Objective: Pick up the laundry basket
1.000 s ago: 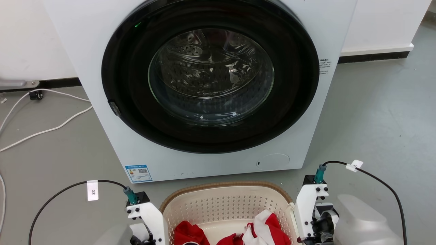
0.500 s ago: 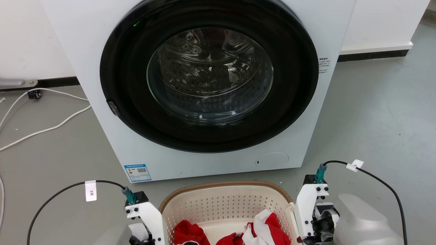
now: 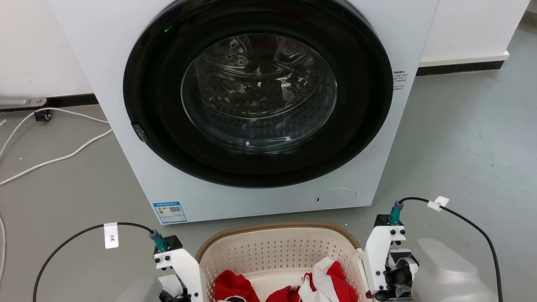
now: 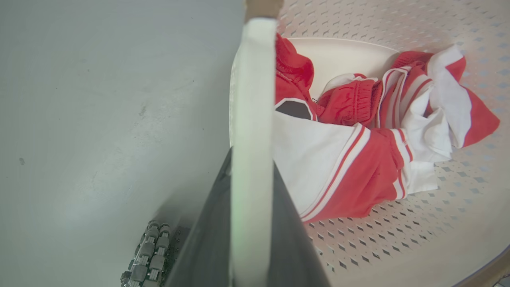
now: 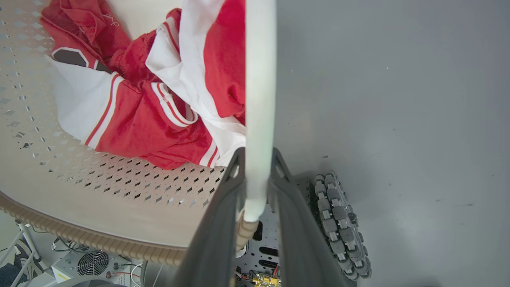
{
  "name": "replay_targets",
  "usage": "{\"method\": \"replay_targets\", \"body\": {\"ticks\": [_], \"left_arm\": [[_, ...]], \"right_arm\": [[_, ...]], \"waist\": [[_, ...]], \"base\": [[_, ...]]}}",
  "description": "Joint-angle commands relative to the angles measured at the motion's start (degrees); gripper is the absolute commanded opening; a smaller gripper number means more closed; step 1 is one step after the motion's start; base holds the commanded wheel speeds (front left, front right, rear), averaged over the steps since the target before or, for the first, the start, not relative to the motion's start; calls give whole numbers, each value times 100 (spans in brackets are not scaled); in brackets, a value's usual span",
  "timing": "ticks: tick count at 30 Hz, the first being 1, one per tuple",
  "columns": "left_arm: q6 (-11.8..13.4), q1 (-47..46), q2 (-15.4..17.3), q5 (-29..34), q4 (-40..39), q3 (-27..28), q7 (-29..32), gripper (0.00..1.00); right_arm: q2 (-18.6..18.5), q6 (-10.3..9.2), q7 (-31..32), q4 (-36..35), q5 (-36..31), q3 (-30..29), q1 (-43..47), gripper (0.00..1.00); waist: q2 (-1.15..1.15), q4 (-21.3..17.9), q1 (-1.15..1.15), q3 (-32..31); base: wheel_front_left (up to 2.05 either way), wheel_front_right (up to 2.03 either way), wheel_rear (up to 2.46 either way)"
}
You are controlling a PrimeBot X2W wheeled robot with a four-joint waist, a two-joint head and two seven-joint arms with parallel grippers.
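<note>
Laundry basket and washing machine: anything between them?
Nothing: in the head view a narrow strip of bare grey floor separates the laundry basket rim from the washing machine front.

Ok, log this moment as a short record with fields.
basket: cream, perforated, brown rim, just in front of the washer
contents: red and white clothes
left claw: shut on the left handle
right claw: shut on the right handle
washer: white, round door closed
floor: grey, white cable at the left
lifted: cannot tell
</note>
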Motion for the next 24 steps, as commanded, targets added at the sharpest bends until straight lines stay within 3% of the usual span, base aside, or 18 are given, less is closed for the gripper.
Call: {"method": "replay_targets", "body": {"ticks": [1,24], "left_arm": [[-66,-92,-166,-60,-69,-3,-31,0],[-65,-93,-181,-76,-48,-78,-121,0]], "right_arm": [[183,79,21,-60,3,-19,-3,0],[182,79,114,-60,-77,-157,49,0]], "waist": [[0,2,0,1],[0,3,0,12]], "base": [[0,0,0],[0,0,0]]}}
